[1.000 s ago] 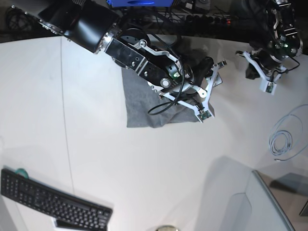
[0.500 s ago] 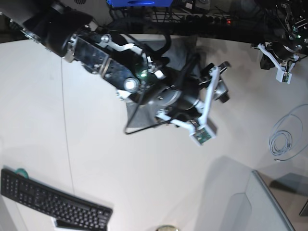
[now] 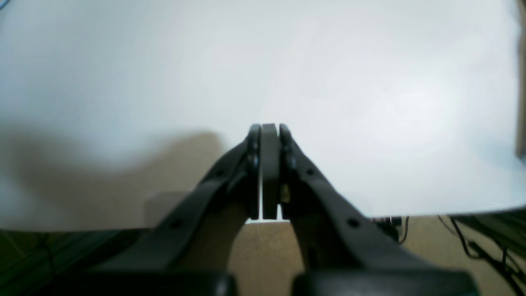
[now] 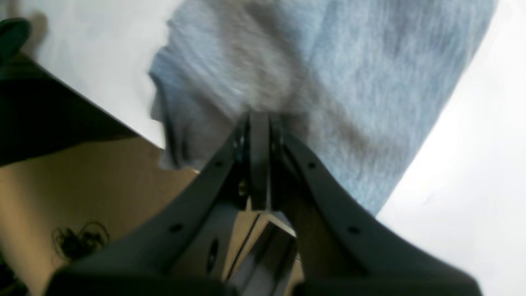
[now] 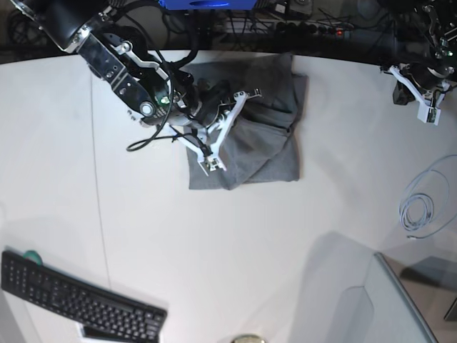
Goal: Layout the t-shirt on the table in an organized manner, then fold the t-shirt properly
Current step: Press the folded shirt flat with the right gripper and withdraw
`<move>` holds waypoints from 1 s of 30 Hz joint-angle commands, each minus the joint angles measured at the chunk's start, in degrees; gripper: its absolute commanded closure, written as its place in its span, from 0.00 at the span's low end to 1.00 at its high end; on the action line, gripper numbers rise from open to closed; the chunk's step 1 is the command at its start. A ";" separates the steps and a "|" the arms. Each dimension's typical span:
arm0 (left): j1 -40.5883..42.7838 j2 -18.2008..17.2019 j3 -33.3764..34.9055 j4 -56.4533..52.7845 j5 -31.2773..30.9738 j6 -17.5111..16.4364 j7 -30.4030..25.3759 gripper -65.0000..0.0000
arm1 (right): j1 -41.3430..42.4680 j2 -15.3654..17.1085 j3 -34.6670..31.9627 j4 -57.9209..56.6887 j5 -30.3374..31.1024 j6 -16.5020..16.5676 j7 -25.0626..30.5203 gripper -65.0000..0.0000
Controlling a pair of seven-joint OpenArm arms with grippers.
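Observation:
The grey t-shirt (image 5: pixel 260 125) lies folded in a compact block near the far edge of the white table (image 5: pixel 214 250). My right gripper (image 5: pixel 218 96) hovers over the shirt's left part. In the right wrist view the right gripper (image 4: pixel 259 119) is shut, its tips just above the grey t-shirt (image 4: pixel 349 82), and no fabric shows between them. My left gripper (image 5: pixel 408 77) hangs at the far right edge, well away from the shirt. In the left wrist view the left gripper (image 3: pixel 269 129) is shut and empty above the bare table (image 3: pixel 370 82).
A black keyboard (image 5: pixel 78 300) lies at the near left corner. A coiled white cable (image 5: pixel 418 207) rests at the right. A grey chair back (image 5: pixel 378 300) rises at the near right. Dark cables and a power strip (image 5: pixel 314 28) run behind the far edge.
My right arm swung left, from the shirt's right side back over its left part, and its gripper closed. The shirt now lies mostly uncovered. My left arm drew back towards the far right.

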 commanded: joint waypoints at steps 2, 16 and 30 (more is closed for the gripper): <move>0.35 -1.36 -2.87 0.61 -0.44 0.49 -0.85 1.00 | 0.83 -0.29 -1.54 -1.48 0.07 0.32 2.02 1.00; 0.35 -1.27 -5.24 0.61 -0.35 0.49 -0.94 1.00 | 8.65 -6.00 -7.08 -10.71 0.07 0.41 5.89 1.00; 0.35 -1.18 -5.07 0.61 -0.70 0.49 -0.76 1.00 | 21.40 -17.78 -7.08 -30.93 0.25 6.12 14.59 1.00</move>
